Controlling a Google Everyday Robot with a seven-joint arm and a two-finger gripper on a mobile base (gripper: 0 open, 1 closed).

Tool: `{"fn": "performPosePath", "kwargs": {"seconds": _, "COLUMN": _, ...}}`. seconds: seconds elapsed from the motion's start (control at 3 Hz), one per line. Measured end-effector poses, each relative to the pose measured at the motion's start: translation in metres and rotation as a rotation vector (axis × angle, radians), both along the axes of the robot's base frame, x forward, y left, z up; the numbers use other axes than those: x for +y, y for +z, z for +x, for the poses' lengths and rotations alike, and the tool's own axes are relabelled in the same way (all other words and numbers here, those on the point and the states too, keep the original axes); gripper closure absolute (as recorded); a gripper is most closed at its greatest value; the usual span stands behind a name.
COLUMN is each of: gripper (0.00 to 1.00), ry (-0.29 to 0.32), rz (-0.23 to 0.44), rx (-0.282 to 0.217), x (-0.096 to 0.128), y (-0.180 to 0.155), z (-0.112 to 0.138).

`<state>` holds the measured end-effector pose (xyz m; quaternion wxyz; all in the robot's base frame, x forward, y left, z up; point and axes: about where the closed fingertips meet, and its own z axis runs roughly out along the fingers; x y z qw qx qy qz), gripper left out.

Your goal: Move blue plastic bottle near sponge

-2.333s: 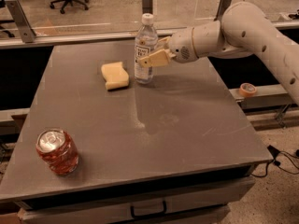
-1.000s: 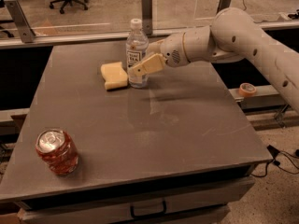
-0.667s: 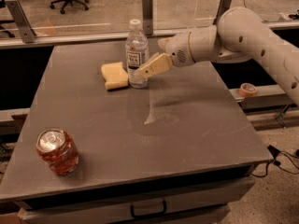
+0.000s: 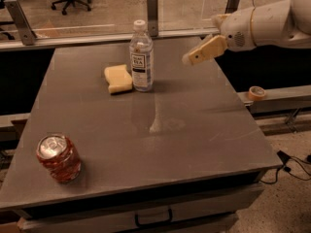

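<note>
Since a moment ago the end effector has let go of the bottle and pulled back to the right, up off the bench. It is spread apart now and holds nothing. It hangs in the air, well apart from the bottle. The bottle stands up straight near the back of the bench, just beside the sponge, on the sponge's right side. They may touch or only nearly touch; I cannot tell which. So I think the job is as good as done, because the bottle is near the sponge. The step in hand looks like backing away. The next move only needs the arm to stay clear and not bump the bottle, since a tall bottle tips over easily. A red can sits far off at the front left corner. Most of the arm is cut off at the right edge, so I cannot see the rest of the robot.
</note>
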<state>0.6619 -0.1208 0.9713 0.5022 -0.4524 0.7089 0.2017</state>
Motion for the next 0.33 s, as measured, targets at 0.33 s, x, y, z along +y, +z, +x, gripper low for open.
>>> {"fn": "performPosePath", "kwargs": {"seconds": 0.33, "gripper": 0.0, "ry": -0.146, "rz": -0.057, "rx": -0.142, "x": -0.0852, "y": 0.0734, "z": -0.0256}}
